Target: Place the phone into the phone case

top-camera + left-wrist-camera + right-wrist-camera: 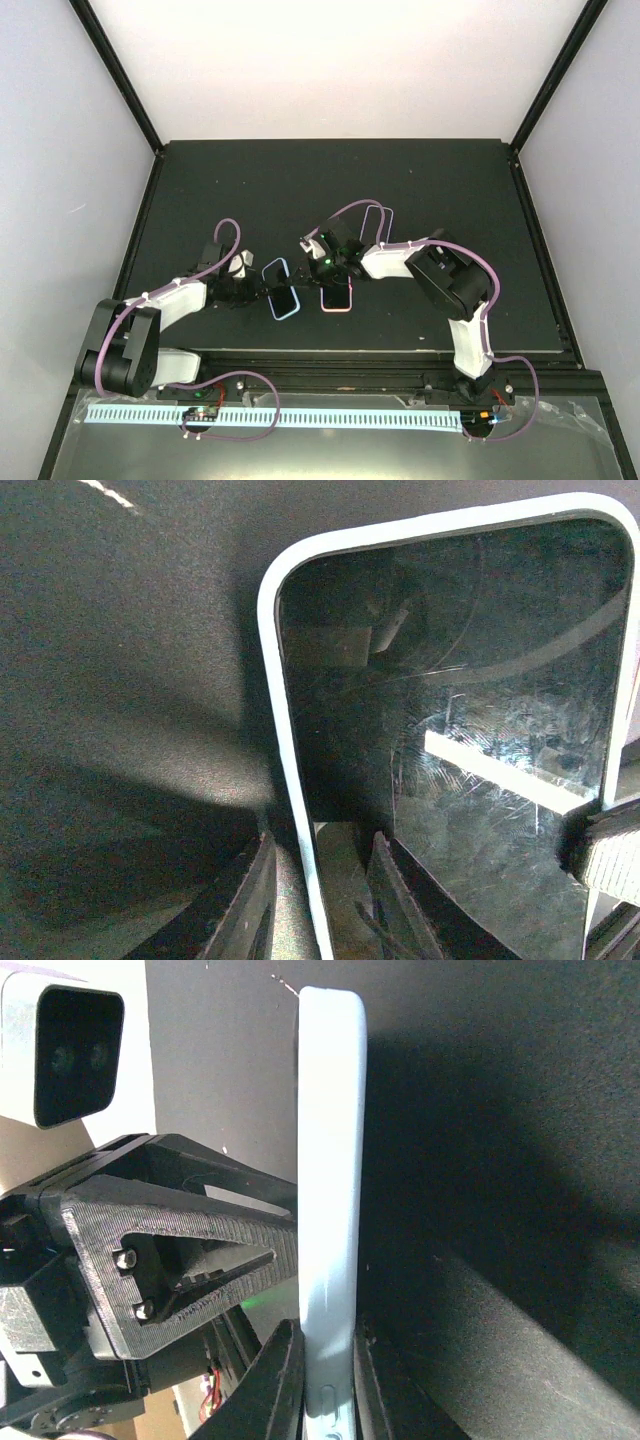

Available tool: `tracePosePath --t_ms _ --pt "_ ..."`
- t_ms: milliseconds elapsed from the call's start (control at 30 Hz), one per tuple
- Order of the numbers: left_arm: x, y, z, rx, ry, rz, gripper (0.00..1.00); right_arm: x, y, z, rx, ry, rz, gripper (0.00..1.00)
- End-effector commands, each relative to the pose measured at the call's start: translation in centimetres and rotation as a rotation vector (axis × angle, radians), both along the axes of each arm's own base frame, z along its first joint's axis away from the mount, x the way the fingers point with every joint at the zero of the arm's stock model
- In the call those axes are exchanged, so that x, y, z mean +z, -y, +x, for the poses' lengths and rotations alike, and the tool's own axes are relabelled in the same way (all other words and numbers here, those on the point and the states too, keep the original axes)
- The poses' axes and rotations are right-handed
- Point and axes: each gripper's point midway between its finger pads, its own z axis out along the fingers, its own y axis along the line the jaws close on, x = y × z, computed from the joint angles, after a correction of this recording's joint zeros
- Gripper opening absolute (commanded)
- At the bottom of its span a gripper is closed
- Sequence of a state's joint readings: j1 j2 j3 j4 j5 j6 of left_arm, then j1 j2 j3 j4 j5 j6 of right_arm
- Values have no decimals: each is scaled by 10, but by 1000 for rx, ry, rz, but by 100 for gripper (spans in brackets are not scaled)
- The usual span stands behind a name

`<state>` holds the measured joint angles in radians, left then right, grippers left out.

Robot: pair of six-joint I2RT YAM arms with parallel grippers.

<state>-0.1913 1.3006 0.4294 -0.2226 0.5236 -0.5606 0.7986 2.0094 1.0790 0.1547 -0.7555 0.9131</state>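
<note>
Nearest, I see my right end effector [327, 1345] clamped on the white-rimmed phone [450, 730], left end effector [322, 850] slightly parted astride its rim, mid-tabletop [250, 180].

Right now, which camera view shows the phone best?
The left wrist view: the phone fills it, with its glossy face and pale rim clear. The right wrist view shows only its thin edge, between the right fingers. The top view shows it whole but small.
</note>
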Motion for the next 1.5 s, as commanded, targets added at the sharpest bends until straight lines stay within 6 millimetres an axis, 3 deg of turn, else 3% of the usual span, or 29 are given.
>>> tracePosePath --t_ms 0,100,267,367,700,933,1067,1233,1467 --pt "-3 4 -2 -13 -20 -11 29 6 -9 -8 29 36 -9 19" --pt "-2 4 -2 -10 -20 -13 29 7 -10 -6 23 37 -11 25" --pt "2 5 -2 -9 -21 -21 31 8 -8 -3 14 57 -23 4" --pt "9 6 -2 -20 -15 -27 41 15 -5 0 1 69 -2 1" --pt "60 22 1 -85 98 -196 63 79 17 7 -39 142 195 1" --pt "99 40 2 -153 173 -362 64 112 20 2 -33 130 348 1" --pt "112 45 0 -147 187 -440 59 127 22 -3 -36 102 424 1" --pt "122 49 -2 -137 181 -511 32 134 24 -7 -33 89 458 1" --pt "139 49 -1 -140 220 -517 19 132 32 -8 -43 88 440 3"
